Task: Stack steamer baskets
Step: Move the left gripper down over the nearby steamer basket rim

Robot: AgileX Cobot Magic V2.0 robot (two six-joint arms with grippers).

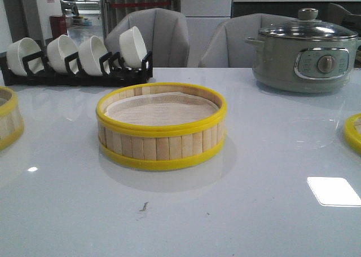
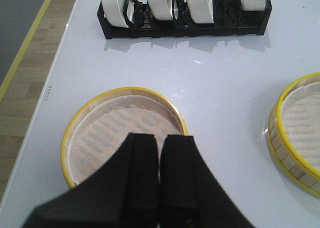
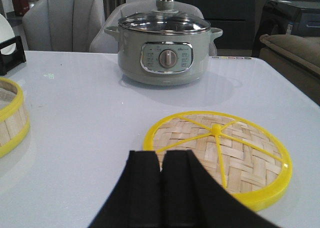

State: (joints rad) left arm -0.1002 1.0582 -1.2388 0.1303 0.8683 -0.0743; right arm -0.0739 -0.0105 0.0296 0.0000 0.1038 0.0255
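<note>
One steamer basket with yellow rims and a pale liner stands in the middle of the white table. A second steamer basket sits at the left edge of the front view; in the left wrist view this basket lies under my left gripper, which is shut and empty above its near rim. The middle basket shows at that view's side. The woven yellow-rimmed lid lies flat on the table just beyond my right gripper, also shut and empty. Neither gripper shows in the front view.
A black rack holding several white bowls stands at the back left. A grey-green electric pot with a glass lid stands at the back right. Grey chairs stand behind the table. The table's left edge is close to the left basket.
</note>
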